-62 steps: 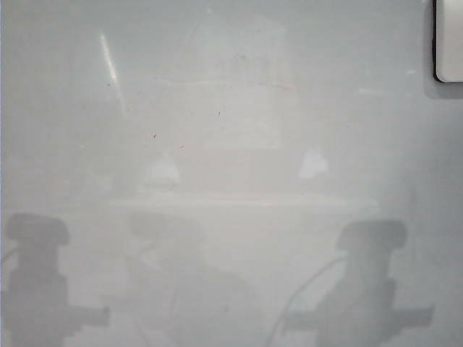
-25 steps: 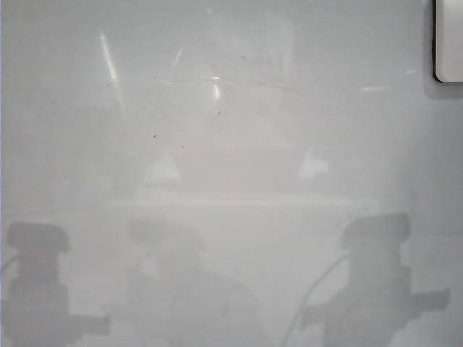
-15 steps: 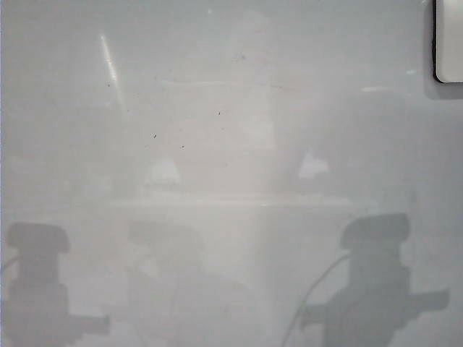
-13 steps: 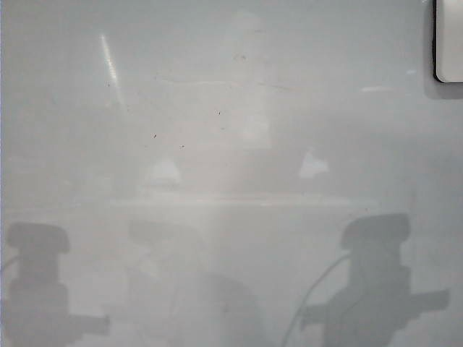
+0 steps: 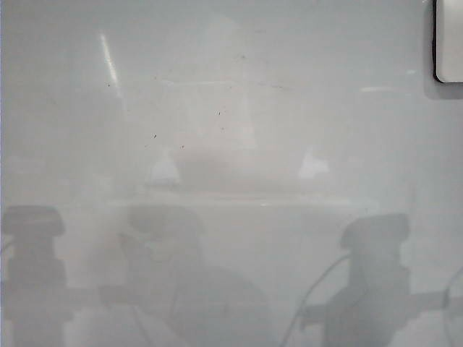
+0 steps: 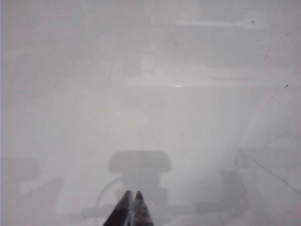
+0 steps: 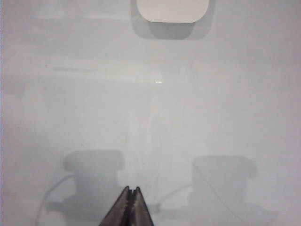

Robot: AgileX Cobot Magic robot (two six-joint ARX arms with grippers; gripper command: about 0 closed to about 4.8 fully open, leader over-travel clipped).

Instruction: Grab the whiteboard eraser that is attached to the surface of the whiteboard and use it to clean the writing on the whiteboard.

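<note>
The whiteboard [image 5: 239, 123] fills every view, glossy pale grey with tiny specks. The whiteboard eraser [image 5: 449, 40], a white rounded block with a dark edge, sticks to the board at the exterior view's top right corner, partly cut off. In the right wrist view the eraser [image 7: 172, 10] lies far ahead of my right gripper [image 7: 132, 189], which is shut and empty. My left gripper [image 6: 133, 194] is also shut on nothing, over bare whiteboard [image 6: 141, 117]. No writing shows in any view. Neither gripper itself appears in the exterior view, only shadows.
Grey shadows of the two arms [image 5: 32, 275] [image 5: 372, 282] fall on the board's lower part, with a dim reflection [image 5: 181, 282] between them. Faint smudges and streaks [image 5: 110, 61] mark the board.
The left arm's shadow at the exterior view's lower left has shifted slightly upward and the reflection beside it has darkened. The eraser and the right arm's shadow have stayed put.
</note>
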